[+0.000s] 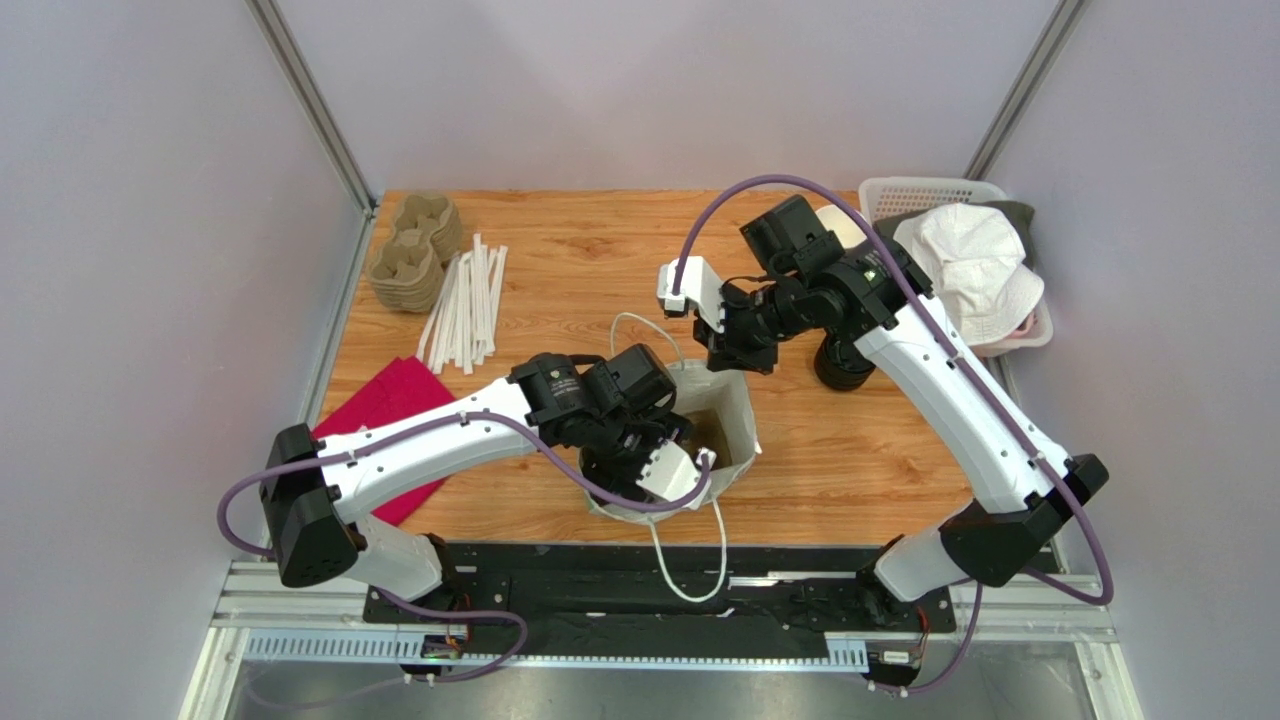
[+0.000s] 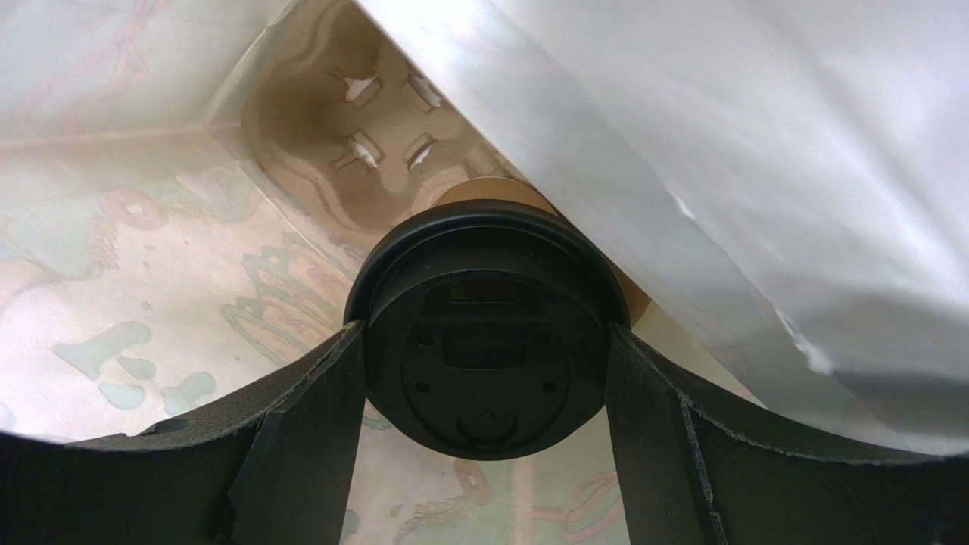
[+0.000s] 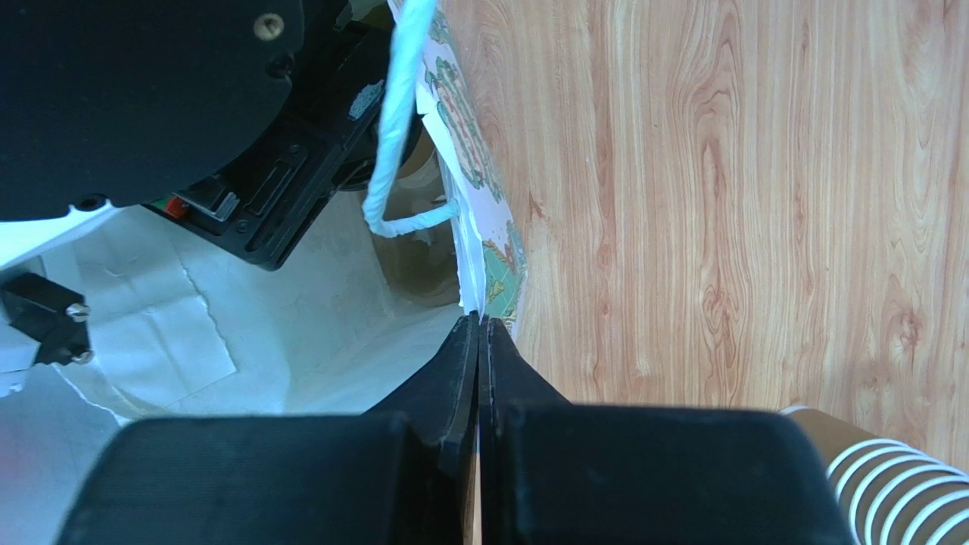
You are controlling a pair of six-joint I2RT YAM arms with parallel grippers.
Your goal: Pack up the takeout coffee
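Nearest the arm bases, the left tool [image 2: 485, 346] is reaching down into a white printed paper bag [image 1: 739, 402] that is standing on the wooden counter [image 1: 842, 450]. Its two black fingers [image 2: 307, 432] are spread about as wide as the cup's lid and are pressing against both sides of the takeout coffee [image 2: 487, 284], gripping it by the round black lid. The cup is sitting low inside the bag, with a sliver of its brown wall showing just past the lid. Beyond it, a brown pulp cup carrier [image 2: 364, 125] is lying in the bag's far corner.

At the bag's far side, the right tool [image 3: 479, 341] is pinching the bag's rim, its jaws closed almost flat on the paper, just beside the white cord handle [image 3: 398, 114]. A stack of brown paper cups [image 3: 881, 483] is showing near it on the counter.

To the left, a red cloth [image 1: 394, 405] is lying flat. Farther back, white straws [image 1: 466, 308] are lying in a loose row beside a stack of pulp carriers [image 1: 413, 248]. At the far right corner, a white basket [image 1: 909, 195] is holding a white hat [image 1: 977, 263]
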